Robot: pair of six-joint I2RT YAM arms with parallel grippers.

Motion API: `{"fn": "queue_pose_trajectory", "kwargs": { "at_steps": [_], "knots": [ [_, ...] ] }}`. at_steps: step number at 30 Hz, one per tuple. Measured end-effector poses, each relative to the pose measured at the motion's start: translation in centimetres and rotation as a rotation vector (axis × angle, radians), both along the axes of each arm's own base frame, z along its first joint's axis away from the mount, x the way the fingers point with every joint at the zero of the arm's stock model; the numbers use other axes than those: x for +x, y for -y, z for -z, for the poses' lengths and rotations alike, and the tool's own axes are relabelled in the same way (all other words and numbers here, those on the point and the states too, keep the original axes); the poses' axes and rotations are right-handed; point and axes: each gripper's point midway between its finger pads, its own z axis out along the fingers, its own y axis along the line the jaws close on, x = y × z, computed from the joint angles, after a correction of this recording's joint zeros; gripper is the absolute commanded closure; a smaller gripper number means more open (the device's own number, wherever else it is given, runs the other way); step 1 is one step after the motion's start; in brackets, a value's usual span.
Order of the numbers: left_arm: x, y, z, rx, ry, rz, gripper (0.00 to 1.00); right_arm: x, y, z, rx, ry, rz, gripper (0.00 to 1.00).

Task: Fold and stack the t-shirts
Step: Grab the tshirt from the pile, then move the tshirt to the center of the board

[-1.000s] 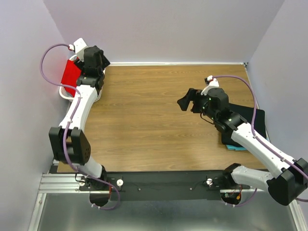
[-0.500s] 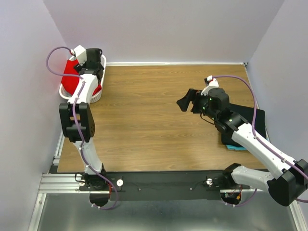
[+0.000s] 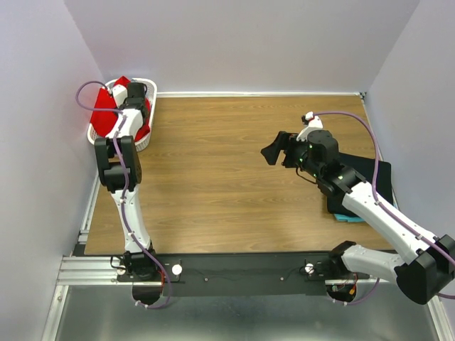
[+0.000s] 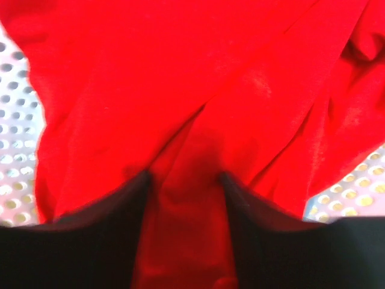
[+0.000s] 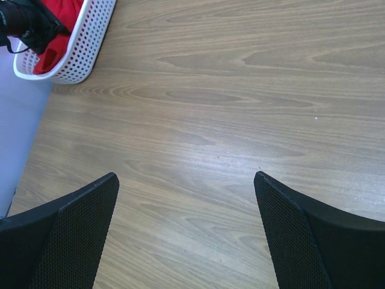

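The bright red t-shirt (image 3: pixel 106 117) lies bunched in the white lattice basket (image 3: pixel 147 83) at the far left corner. My left gripper (image 3: pixel 135 99) is down in that basket. In the left wrist view red t-shirt cloth (image 4: pixel 180 72) fills the frame, and a ridge of it lies between the fingers of the left gripper (image 4: pixel 185 177). My right gripper (image 3: pixel 272 150) hangs open over bare wood at centre right; nothing is between the fingers of the right gripper (image 5: pixel 186 177). A folded black t-shirt (image 3: pixel 373 174) lies on a teal one (image 3: pixel 347 218) at the right edge. The grey-blue t-shirt is out of view.
Basket lattice (image 4: pixel 15 150) shows on both sides of the red cloth. The right wrist view shows the basket (image 5: pixel 84 54) at its upper left, with red cloth (image 5: pixel 51 54) inside and the left arm (image 5: pixel 24 21) over it. Purple-grey walls close in the wooden table (image 3: pixel 213 156).
The left arm has swung in and dropped its wrist into the basket, onto the red t-shirt. The right arm has stayed still.
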Motion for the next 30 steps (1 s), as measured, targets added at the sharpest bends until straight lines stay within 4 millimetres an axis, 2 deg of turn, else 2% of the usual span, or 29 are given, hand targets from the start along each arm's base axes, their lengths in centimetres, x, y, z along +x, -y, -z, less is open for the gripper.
{"fn": "queue_pose_trajectory", "kwargs": {
  "at_steps": [2, 3, 4, 6, 10, 13, 18, 19, 21, 23, 25, 27, 28, 30],
  "knots": [
    [0.3, 0.1, 0.3, -0.003, -0.006, 0.014, 0.66, 0.0, 0.0, 0.0, 0.0, 0.0, 0.0, 0.0],
    [0.3, 0.1, 0.3, -0.003, -0.01, 0.021, 0.73, 0.0, 0.0, 0.0, -0.001, 0.0, 0.0, 0.0],
    [0.3, 0.2, 0.3, -0.005, -0.01, 0.028, 0.86, 0.0, 0.0, 0.0, -0.001, 0.0, 0.0, 0.0],
    [0.5, 0.2, 0.2, -0.008, -0.008, 0.04, 0.98, 0.0, 0.0, 0.0, -0.001, -0.001, 0.0, 0.0],
    [0.6, 0.0, -0.4, -0.026, -0.001, 0.071, 1.0, 0.1, -0.1, 0.3, -0.005, -0.008, 0.0, 0.0],
    [0.7, -0.2, -2.1, -0.03, 0.03, 0.085, 1.0, 0.2, -0.1, 0.7, -0.01, -0.017, 0.0, 0.0],
    [0.7, -0.1, -8.7, -0.018, 0.146, 0.117, 1.0, 0.4, -0.3, 0.8, -0.014, -0.023, 0.0, 0.0],
    [0.8, 0.1, -11.3, -0.013, 0.197, 0.133, 1.0, 0.5, -0.3, 0.7, -0.014, -0.023, 0.0, 0.0],
    [0.8, 0.4, -14.7, -0.004, 0.262, 0.152, 1.0, 0.7, -0.4, 0.6, -0.013, -0.022, 0.0, 0.0],
    [0.5, 1.0, -19.8, 0.009, 0.36, 0.192, 1.0, 1.0, -0.6, 0.5, -0.014, -0.023, 0.0, 0.0],
    [0.1, 1.6, -23.1, 0.021, 0.418, 0.222, 1.0, 1.2, -0.8, 0.5, -0.016, -0.026, 0.0, 0.0],
    [-0.5, 2.8, -26.8, 0.037, 0.482, 0.268, 1.0, 1.4, -0.9, 0.4, -0.016, -0.027, 0.0, 0.0],
    [-0.6, 3.4, -27.9, 0.044, 0.5, 0.285, 1.0, 1.5, -0.9, 0.3, -0.016, -0.026, 0.0, 0.0],
    [-1.2, 5.8, -31.0, 0.059, 0.547, 0.349, 1.0, 1.7, -1.0, 0.0, -0.013, -0.021, 0.0, 0.0]
  ]
}}
